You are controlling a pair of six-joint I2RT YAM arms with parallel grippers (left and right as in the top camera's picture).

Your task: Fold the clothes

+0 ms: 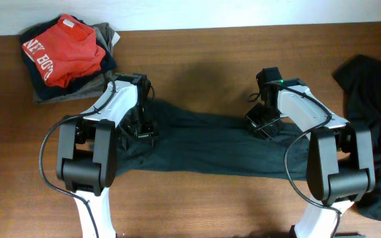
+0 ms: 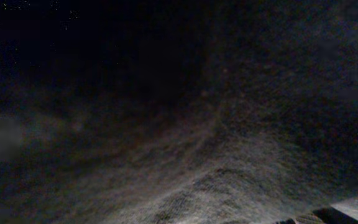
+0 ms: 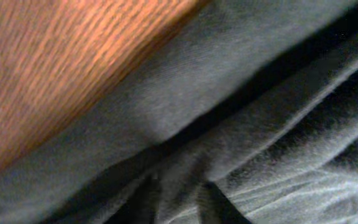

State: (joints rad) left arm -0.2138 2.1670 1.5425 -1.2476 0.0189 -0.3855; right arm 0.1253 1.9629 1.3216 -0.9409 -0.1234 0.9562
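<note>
A long charcoal garment [image 1: 210, 142] lies folded into a wide band across the middle of the table. My left gripper [image 1: 142, 127] is pressed down onto its left end. In the left wrist view, dark fabric [image 2: 229, 155] fills the picture and hides the fingers. My right gripper [image 1: 262, 122] is at the band's far edge on the right. In the right wrist view, its two dark fingers [image 3: 143, 202] are closing on a raised fold of the grey fabric [image 3: 278, 155], beside bare wood [image 3: 55, 62].
A stack of clothes with a red lettered piece [image 1: 65, 53] on top sits at the far left corner. A loose black garment [image 1: 376, 112] drapes over the right edge. The brown wooden table [image 1: 204, 79] shows bare behind the band.
</note>
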